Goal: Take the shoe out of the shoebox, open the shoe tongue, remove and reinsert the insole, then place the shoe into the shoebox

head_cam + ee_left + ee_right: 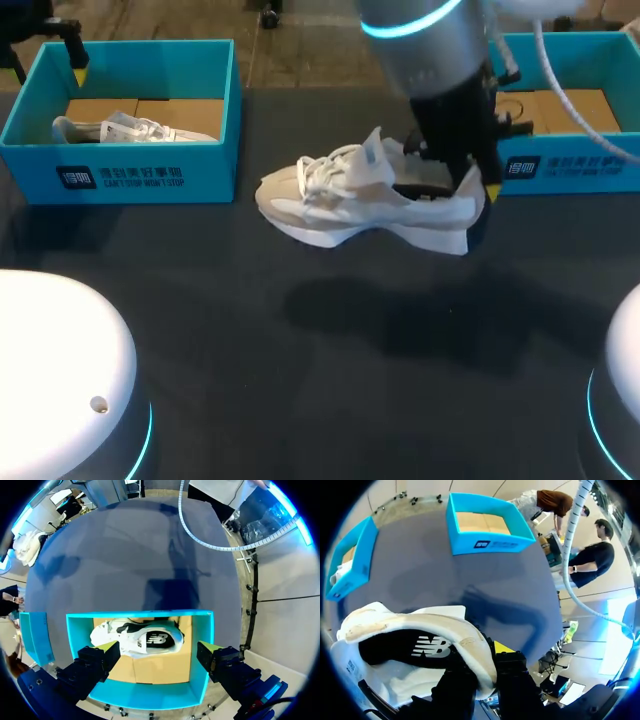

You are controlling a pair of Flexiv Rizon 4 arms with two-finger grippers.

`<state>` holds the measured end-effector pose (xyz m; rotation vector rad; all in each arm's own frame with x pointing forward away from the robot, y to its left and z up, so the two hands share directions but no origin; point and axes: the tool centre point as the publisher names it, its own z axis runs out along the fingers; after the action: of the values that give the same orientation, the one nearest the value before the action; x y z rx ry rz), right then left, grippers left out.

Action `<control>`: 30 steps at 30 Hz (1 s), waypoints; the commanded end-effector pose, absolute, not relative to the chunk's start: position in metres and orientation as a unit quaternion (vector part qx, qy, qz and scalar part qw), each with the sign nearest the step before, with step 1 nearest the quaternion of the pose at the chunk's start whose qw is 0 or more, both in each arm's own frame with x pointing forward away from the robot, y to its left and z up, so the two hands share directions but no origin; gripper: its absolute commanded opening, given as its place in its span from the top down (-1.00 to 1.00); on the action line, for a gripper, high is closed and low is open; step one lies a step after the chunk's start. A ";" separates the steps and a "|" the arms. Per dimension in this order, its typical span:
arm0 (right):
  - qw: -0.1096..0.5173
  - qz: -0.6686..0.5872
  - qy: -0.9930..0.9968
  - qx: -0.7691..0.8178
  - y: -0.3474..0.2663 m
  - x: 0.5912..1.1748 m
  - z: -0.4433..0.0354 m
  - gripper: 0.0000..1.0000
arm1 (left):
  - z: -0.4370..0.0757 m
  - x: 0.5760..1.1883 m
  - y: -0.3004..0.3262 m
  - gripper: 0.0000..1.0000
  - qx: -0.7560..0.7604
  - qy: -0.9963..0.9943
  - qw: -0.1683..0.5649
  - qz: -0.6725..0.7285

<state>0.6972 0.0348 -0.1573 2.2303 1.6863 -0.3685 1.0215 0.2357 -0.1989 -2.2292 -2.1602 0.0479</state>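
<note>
A white and beige shoe [360,195] hangs above the middle of the dark table, toe towards the left. My right gripper [480,185] is shut on its heel. In the right wrist view the heel collar [420,625] is pinched in the gripper [485,672], and the dark insole shows inside the shoe. The right shoebox [560,165] stands just behind, partly hidden by the arm. My left gripper [48,68] hovers open over the left shoebox [130,175]. Below that gripper [159,652], a second white shoe [145,637] lies in the box.
Both blue boxes [485,542] [350,575] stand along the far side of the table, with a gap between them. The two white robot bases [60,380] sit at the near corners.
</note>
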 end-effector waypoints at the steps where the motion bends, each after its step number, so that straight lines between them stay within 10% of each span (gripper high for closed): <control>1: 0.145 -0.111 0.596 0.782 0.030 0.690 -0.179 1.00 | -0.199 1.020 0.236 -1.00 -0.718 -0.695 0.017 0.013; 30: 0.164 -0.117 0.612 0.765 0.068 0.698 -0.299 1.00 | -0.199 1.020 0.236 -1.00 -0.718 -0.695 0.017 0.013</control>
<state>0.6956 0.0567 -0.2839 2.1797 1.7520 -0.3163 1.0215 0.2357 -0.1989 -2.2292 -2.1602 0.0479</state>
